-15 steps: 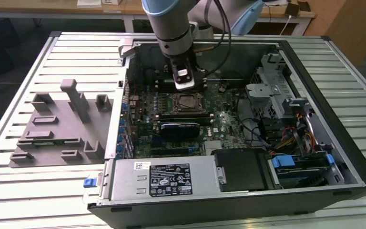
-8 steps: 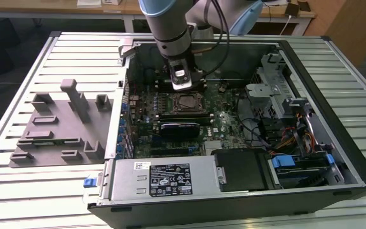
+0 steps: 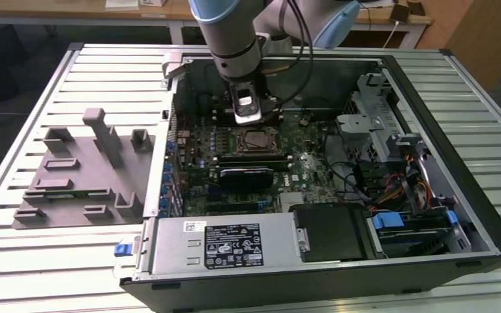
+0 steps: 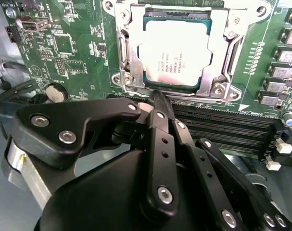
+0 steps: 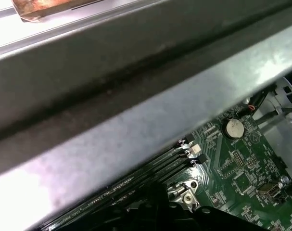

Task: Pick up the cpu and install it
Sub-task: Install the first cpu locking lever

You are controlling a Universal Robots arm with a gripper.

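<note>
Second wrist view: gripper [image 4: 153, 103] filled the lower frame, black fingers drawn together, holding nothing. Beyond the fingertips, toward upper centre, the cpu [image 4: 175, 53] lay flat in the motherboard socket [image 4: 125, 50], just apart from them.

The cpu [image 4: 173, 52] lies flat inside the metal socket frame [image 4: 222, 57] on the green motherboard [image 4: 64, 48], apart from the empty black gripper [image 4: 153, 103] hovering near the memory slots [image 4: 222, 130].

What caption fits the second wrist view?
CPU seated in the motherboard socket, the gripper shut and empty beside it.
</note>
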